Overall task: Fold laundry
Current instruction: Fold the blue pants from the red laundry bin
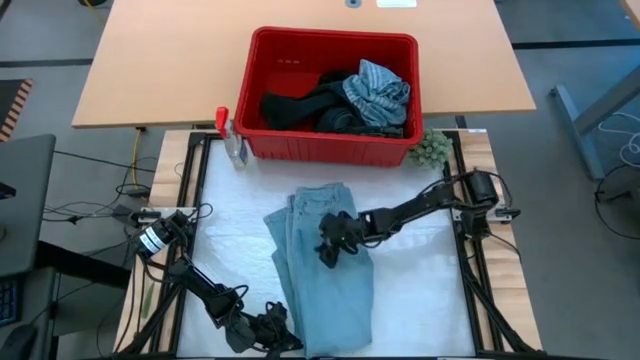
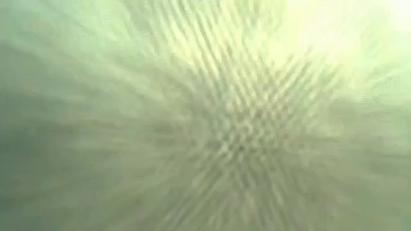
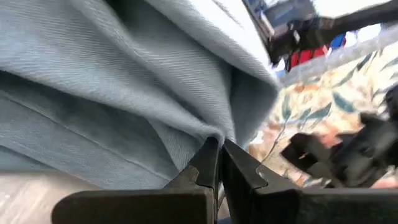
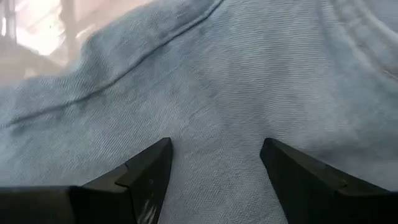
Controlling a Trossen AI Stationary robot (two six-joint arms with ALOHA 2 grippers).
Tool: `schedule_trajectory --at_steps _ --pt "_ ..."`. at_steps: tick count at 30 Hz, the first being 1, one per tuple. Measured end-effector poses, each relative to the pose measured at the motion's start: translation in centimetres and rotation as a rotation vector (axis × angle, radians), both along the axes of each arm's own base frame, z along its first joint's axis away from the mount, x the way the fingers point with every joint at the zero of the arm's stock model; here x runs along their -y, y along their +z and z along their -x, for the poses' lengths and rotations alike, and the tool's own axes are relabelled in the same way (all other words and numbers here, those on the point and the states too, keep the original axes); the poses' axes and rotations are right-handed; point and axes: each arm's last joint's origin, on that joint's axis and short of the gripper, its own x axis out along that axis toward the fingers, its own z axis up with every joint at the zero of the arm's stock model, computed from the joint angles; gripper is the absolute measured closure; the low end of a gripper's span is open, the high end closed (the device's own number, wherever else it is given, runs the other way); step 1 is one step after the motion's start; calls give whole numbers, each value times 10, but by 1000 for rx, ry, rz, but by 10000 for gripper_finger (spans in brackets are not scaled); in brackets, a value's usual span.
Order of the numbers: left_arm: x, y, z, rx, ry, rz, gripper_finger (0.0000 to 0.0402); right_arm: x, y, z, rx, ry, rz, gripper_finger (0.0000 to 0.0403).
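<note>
Light blue trousers point(image 1: 325, 270), folded lengthwise, lie flat on the white table top, reaching from the middle to the near edge. My left gripper point(image 1: 285, 335) is low at their near left corner and shut on the cloth point(image 3: 155, 81). My right gripper point(image 1: 330, 245) stands open over the trousers' middle, pointing down at a slant, with the denim point(image 4: 249, 81) filling its wrist view. More laundry, black point(image 1: 300, 108) and grey-blue striped point(image 1: 378, 92), lies heaped in the red basket. My left gripper pinches a fold point(image 3: 214, 132) at the trousers' near left edge between its two fingertips. It comes nearly level from the table's left near side. The cloth bunches and rises slightly from the tips; the rest lies on the table. Whether my right gripper touches the denim, I cannot tell.
The red basket point(image 1: 262, 90) stands at the table's far edge. A clear bottle with a red cap point(image 1: 232, 138) stands at its left corner and a green fuzzy ball point(image 1: 432, 150) at its right. A blurred greenish fuzzy surface point(image 2: 244, 128) fills the low view.
</note>
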Motion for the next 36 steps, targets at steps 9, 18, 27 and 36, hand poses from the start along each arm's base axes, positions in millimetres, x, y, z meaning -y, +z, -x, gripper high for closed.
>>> schedule_trajectory --at_steps 9,18,27,36 --pt "-18 -2 6 -19 66 1 373 71 9 3 -31 -45 152 118" --pt "-100 31 43 -14 135 -111 281 102 99 9 42 8 225 117" --pt "-138 45 77 60 182 -91 250 -17 128 98 -35 101 7 117" --pt "-120 45 38 30 135 -16 250 -117 79 189 158 -128 -279 117"
